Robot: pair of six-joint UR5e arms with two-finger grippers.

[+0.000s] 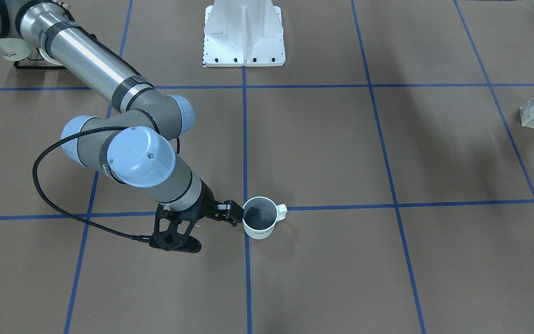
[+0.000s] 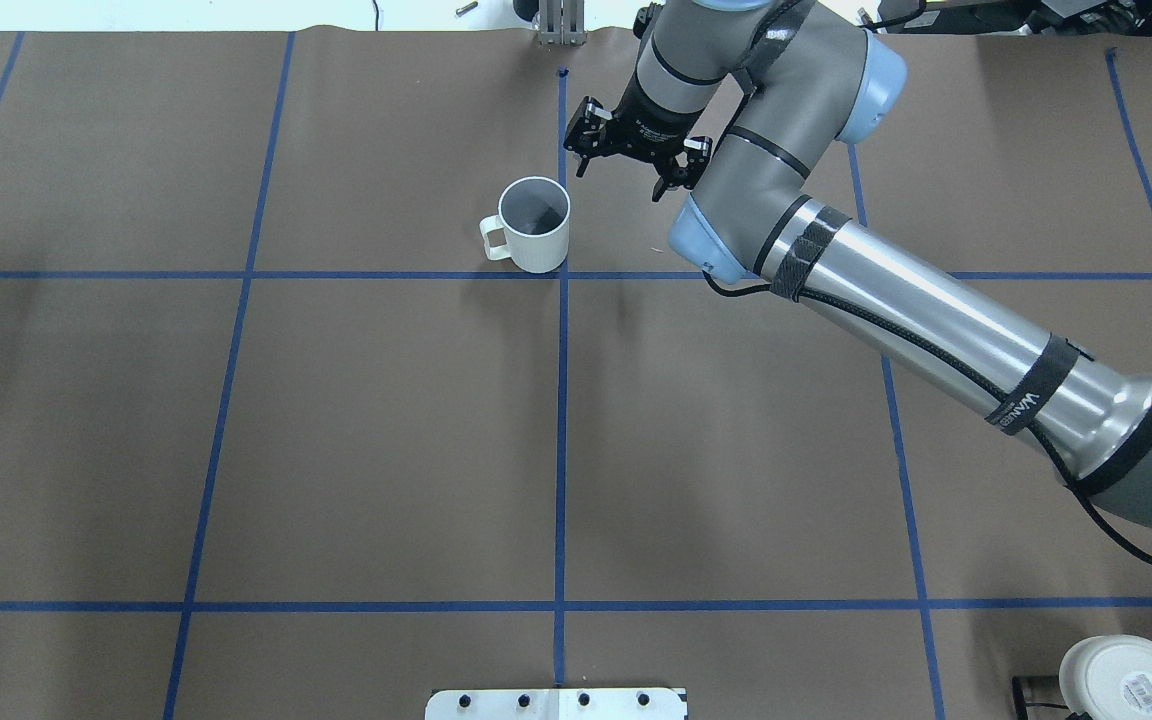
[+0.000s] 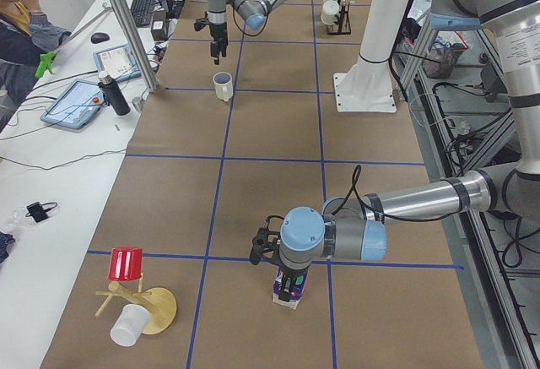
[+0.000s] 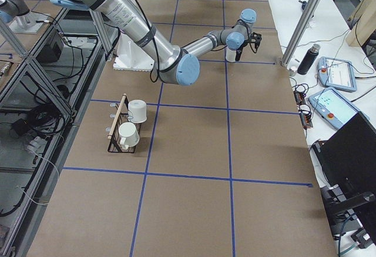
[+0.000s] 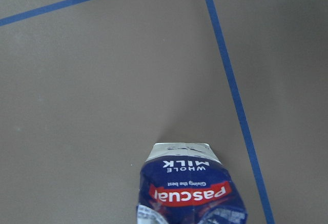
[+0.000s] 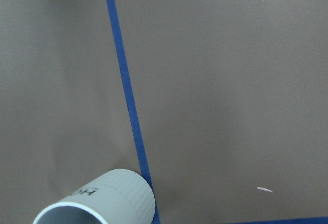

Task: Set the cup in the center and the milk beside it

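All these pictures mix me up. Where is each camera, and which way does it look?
Front-facing: across the table, facing the robot; right arm by the cup.
Overhead: behind the robot, looking down; right gripper, open.
Left side: table's end; left arm near, over the milk.
Right side: opposite end; right arm near.
Left wrist: down at milk; no body.
Right wrist: down at cup; no body.
Front-facing and overhead share cup and right gripper.

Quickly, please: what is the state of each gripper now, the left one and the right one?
Right gripper: open, holding nothing, near the cup.
Left gripper: at the milk; open or shut cannot be told.
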